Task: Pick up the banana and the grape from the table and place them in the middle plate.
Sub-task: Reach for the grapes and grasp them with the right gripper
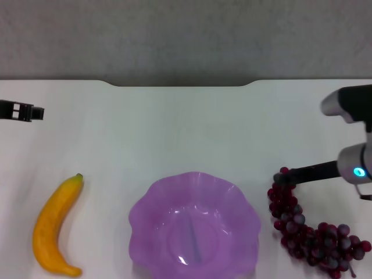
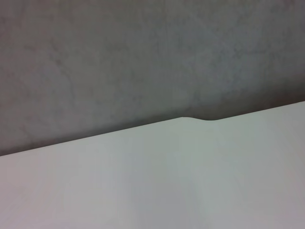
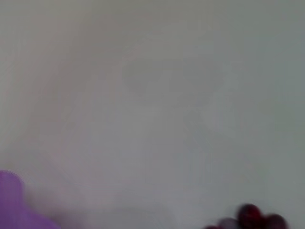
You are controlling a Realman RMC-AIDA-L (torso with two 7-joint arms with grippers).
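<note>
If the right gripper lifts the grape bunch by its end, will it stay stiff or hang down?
Probably it hangs. The grape bunch is many small berries in a long cluster, so it likely droops and swings. The right gripper is at its top end; single berries may slip or detach.

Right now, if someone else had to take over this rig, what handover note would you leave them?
Right gripper: low at the far end of the grape bunch, right of the middle plate; its jaws are not closed on the stem.
Left gripper: parked at the far left of the table, away from everything.
Banana: lying on the table left of the plate, untouched.
Plate: nothing in it.
Done: nothing placed yet.
Left: grasp the grape bunch and set it in the plate, then do the same with the banana.
</note>
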